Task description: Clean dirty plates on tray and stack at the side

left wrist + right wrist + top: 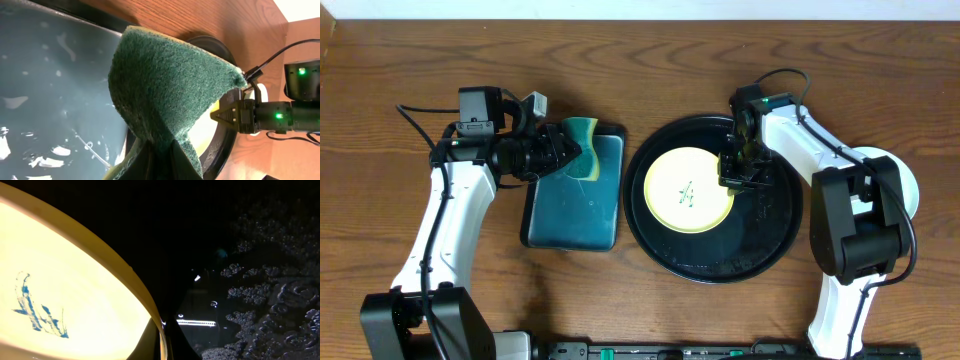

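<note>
Left gripper [567, 153] is clamped on a green sponge [583, 146], jaws narrow. In the left wrist view the sponge [165, 90] is folded into a peak, pinched at its lower end. It sits over the top right corner of the rectangular teal tray [570, 215]. The teal tray's surface [45, 95] carries water drops and streaks.

Right gripper [731, 172] is low on the black tray [770, 235], at the right edge of the yellow plate [688, 190]. In the right wrist view the plate's rim [142, 307] runs down between the two dark fingers [176, 342] - jaws narrow, pinching that rim.

The yellow plate lies on the black tray, a bit left of its centre and near the rim on the teal-tray side. It has a green-blue scribble [688, 192] in the middle, which reads blue [37, 307] close up. The black tray floor [260, 295] to the plate's right is wet, with beaded drops.

A pale round plate [912, 190] lies on the table to the right of the black tray, mostly hidden behind the right arm - cannot tell whether it is one plate or a stack.
</note>
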